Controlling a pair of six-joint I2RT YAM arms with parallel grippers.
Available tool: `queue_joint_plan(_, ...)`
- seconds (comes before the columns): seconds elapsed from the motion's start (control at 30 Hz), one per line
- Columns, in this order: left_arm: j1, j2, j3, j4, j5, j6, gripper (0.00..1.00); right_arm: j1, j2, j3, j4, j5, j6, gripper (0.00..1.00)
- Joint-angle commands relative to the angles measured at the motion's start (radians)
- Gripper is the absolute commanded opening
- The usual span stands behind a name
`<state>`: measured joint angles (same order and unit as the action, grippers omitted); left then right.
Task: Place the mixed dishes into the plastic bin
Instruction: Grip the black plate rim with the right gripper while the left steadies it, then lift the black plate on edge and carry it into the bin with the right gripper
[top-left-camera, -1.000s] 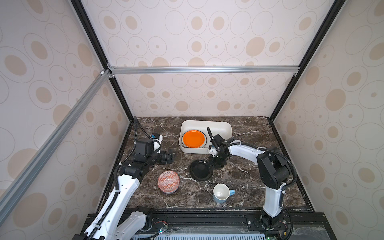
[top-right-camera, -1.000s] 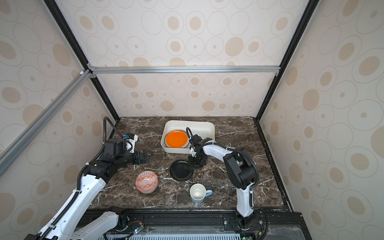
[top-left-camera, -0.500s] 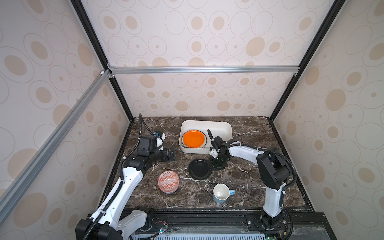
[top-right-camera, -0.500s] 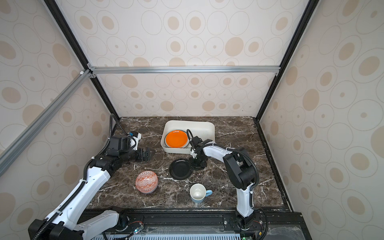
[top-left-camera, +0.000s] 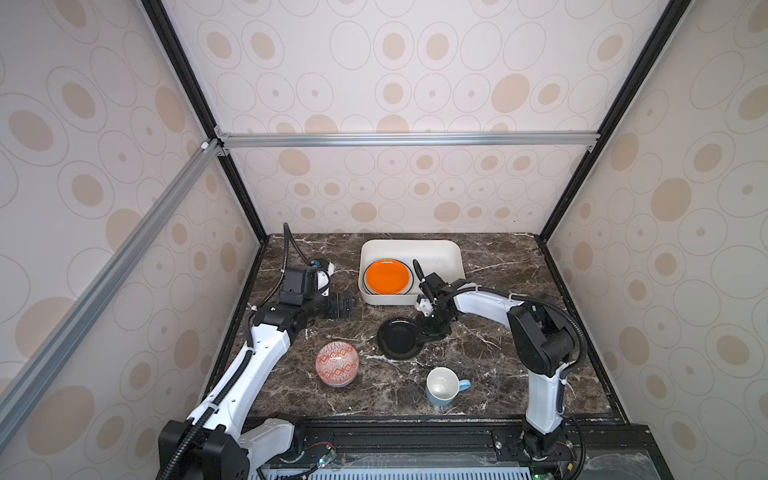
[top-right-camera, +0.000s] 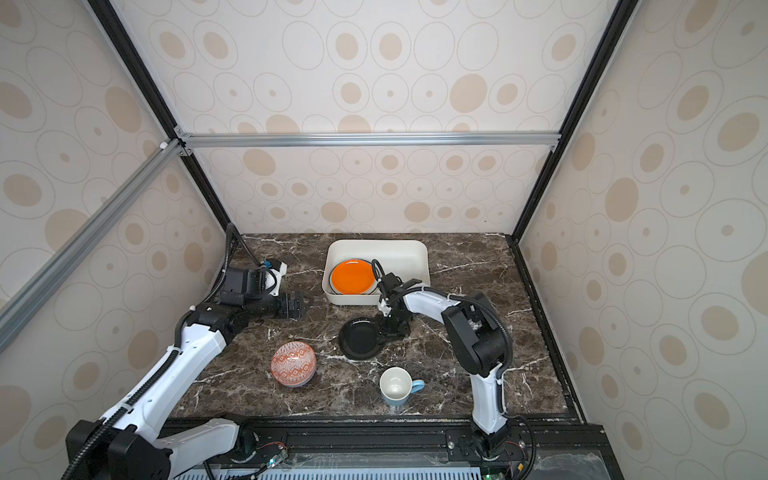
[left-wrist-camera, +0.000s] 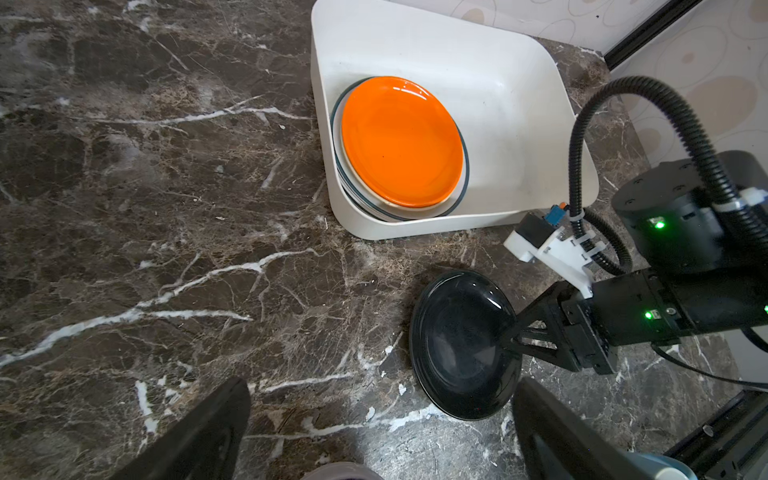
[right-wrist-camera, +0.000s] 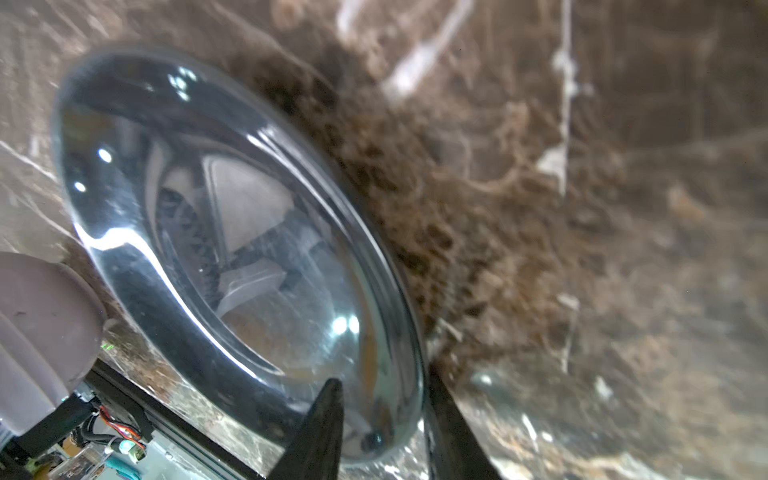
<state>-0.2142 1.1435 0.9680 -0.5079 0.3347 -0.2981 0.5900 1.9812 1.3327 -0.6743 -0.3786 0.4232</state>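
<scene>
**Black plate at the pinch, three pieces not yet in the bin**

The tabletop carries the bin at the back middle. In the bin's left half an orange plate lies on a white plate with a dark rim line. A black plate lies on the tabletop just in front of the bin. Nearer the front stand the bowl, to the left, and the mug, to the right, both upright and well apart.

The likely trouble is the black plate. It is glossy and lies flat, and it is taken at one edge only. A lift may let it swing down or slip out and strike the tabletop or the bin's near wall. The bin's free half is on the right, so a drift to the left would drop it hard on the stacked plates.

The right end effector stands at a small gap, one finger over the plate's inside and one outside its rim. Whether it pinches yet I cannot tell. The left end effector hangs spread wide and empty above the tabletop, left of the bin.
</scene>
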Motion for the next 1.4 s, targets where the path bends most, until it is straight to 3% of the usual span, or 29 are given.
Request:
queue_joint_plan(0.0, -0.003, 0.005, 0.041, 0.021, 0.003, 0.027, 0.99, 0.005, 0.040, 0.005, 0.013, 0.009, 0.022, 0.27)
queue_joint_plan(0.17, -0.004, 0.019, 0.040, 0.027, 0.003, 0.031, 0.99, 0.005, 0.035, 0.003, -0.008, 0.016, 0.009, 0.07)
queue_joint_plan(0.3, -0.004, 0.037, 0.052, 0.030, -0.004, 0.047, 0.99, 0.004, 0.005, 0.005, -0.029, 0.008, -0.004, 0.01)
queue_joint_plan(0.63, -0.004, 0.110, 0.112, 0.076, -0.001, 0.053, 0.99, 0.002, -0.077, 0.090, -0.153, -0.007, -0.059, 0.00)
queue_joint_plan(0.93, -0.001, 0.179, 0.220, 0.066, -0.058, 0.080, 0.99, -0.013, -0.088, 0.295, -0.287, -0.074, -0.103, 0.00)
queue_joint_plan(1.17, 0.005, 0.252, 0.321, 0.072, -0.110, 0.085, 0.99, -0.075, -0.043, 0.486, -0.311, -0.141, -0.094, 0.00)
queue_joint_plan(1.37, 0.007, 0.325, 0.426, 0.076, -0.166, 0.083, 0.99, -0.131, 0.090, 0.658, -0.291, -0.163, -0.076, 0.00)
